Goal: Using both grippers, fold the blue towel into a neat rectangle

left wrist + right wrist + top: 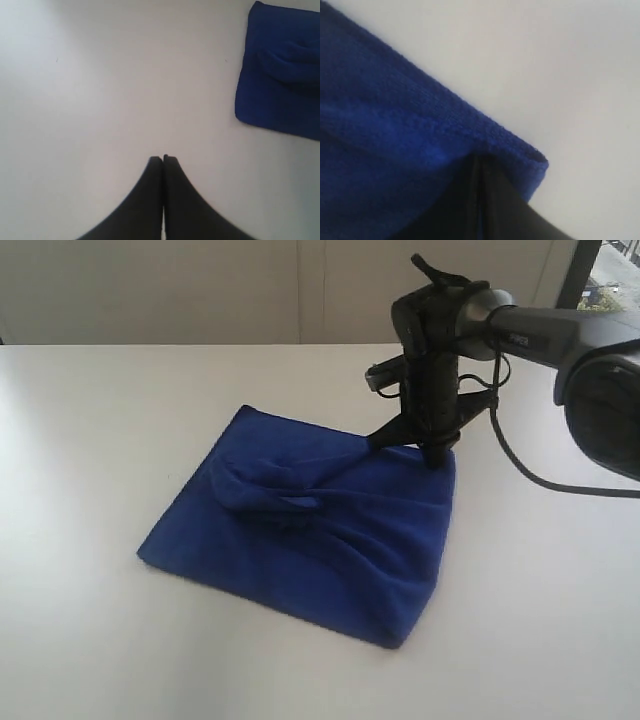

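The blue towel [310,530] lies spread out on the white table [90,440], with a rumpled hump in its middle and creases running toward its far right corner. My right gripper [418,448] points down onto that corner. In the right wrist view its fingers [492,200] are pressed together, and the right gripper [479,158] has its tips sunk into the blue towel [385,150] just inside the corner edge, shut on the cloth. My left gripper [163,158] is shut with nothing in it, over bare table, well away from the blue towel [280,75]. The exterior view does not show the left gripper.
The right arm [560,335] reaches in from the upper right, with a black cable [520,465] hanging beside it. The white table [100,90] spreads around the towel on all sides. A pale wall [200,290] stands behind the table.
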Controlling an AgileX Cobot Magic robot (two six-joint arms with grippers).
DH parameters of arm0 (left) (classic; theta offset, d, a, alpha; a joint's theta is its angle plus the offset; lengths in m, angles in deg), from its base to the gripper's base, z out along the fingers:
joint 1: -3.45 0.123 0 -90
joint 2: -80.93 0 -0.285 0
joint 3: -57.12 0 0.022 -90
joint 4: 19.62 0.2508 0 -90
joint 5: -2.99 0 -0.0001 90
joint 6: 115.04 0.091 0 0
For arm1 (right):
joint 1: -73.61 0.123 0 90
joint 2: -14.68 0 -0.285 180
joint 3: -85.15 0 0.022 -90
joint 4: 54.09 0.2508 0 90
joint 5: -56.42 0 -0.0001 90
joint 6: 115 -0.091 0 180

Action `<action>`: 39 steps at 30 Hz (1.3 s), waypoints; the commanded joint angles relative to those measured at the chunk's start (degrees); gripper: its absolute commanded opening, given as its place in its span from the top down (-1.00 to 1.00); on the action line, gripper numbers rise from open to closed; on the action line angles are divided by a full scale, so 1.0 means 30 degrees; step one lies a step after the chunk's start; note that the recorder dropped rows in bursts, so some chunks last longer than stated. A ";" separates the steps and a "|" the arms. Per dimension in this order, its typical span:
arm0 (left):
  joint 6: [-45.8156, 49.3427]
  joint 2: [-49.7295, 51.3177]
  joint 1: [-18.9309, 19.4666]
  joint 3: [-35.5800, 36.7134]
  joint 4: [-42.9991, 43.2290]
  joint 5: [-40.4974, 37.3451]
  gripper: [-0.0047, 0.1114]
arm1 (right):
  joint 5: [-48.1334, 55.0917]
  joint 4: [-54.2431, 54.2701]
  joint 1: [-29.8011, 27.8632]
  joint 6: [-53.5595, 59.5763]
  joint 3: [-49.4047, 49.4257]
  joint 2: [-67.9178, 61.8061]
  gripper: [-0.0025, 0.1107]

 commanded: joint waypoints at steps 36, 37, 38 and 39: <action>0.0007 -0.0099 0.0040 0.0090 0.0004 -0.0110 0.92 | -0.6216 0.5576 0.6200 0.0479 0.7614 0.7765 0.96; 0.0007 -0.0099 0.0040 0.0090 0.0004 -0.0110 0.92 | -0.6216 0.5576 0.6404 0.0479 0.6940 0.7118 0.96; 0.0007 -0.0099 0.0040 0.0090 0.0004 -0.0110 0.92 | -0.6177 0.5576 0.6599 0.0479 0.6164 0.6334 0.96; 0.0007 -0.0099 0.0040 0.0090 0.0004 -0.0110 0.92 | -0.6066 0.5576 0.6730 0.0479 0.5416 0.5607 0.96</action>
